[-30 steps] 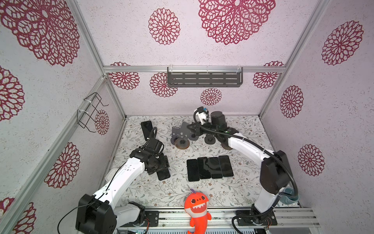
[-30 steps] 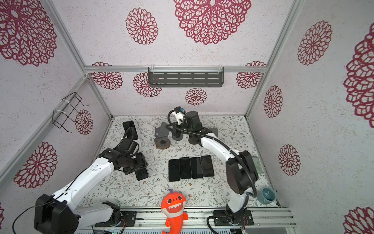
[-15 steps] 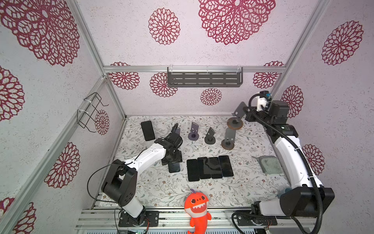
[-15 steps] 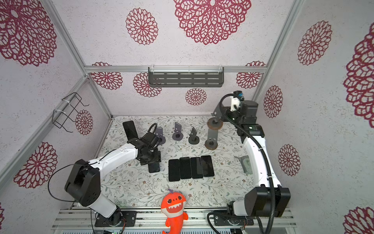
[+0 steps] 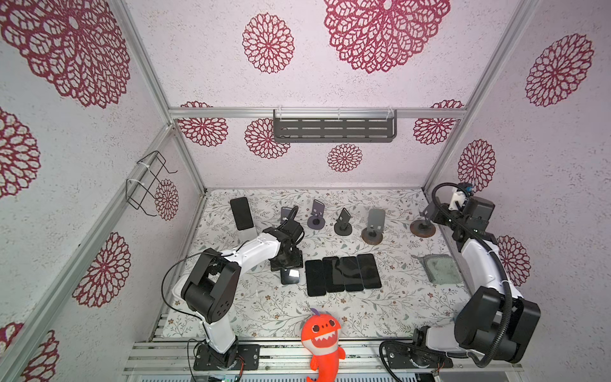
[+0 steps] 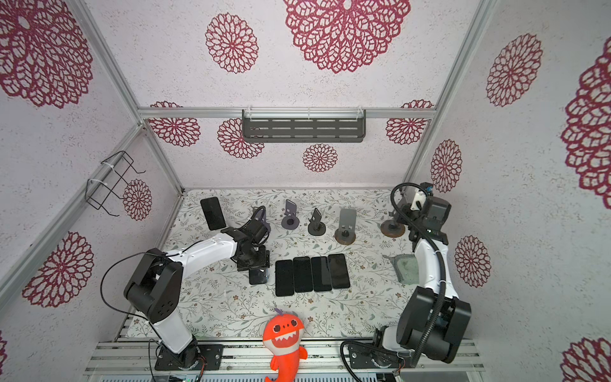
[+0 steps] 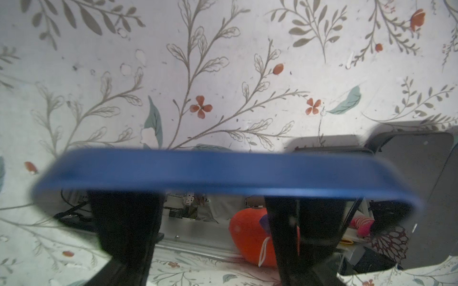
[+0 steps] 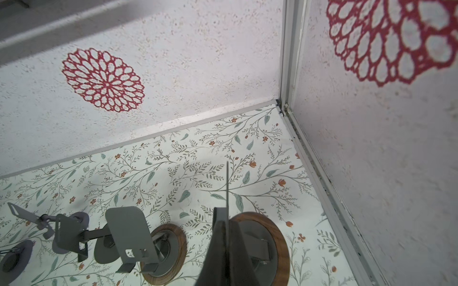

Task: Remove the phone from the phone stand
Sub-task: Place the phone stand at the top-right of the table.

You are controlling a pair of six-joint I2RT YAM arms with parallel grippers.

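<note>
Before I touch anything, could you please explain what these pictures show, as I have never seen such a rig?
Two white robot arms stand on a flowered table. Both top views look down on the whole booth; each wrist view comes from a camera on that arm. The left hand is shut on a blue phone, beside four phones lying flat in a row. The right hand is shut on the thin plate of a wood-based stand. The stands beside it look empty. At the far left a propped phone leans upright. An orange shark toy sits at the front edge.
</note>
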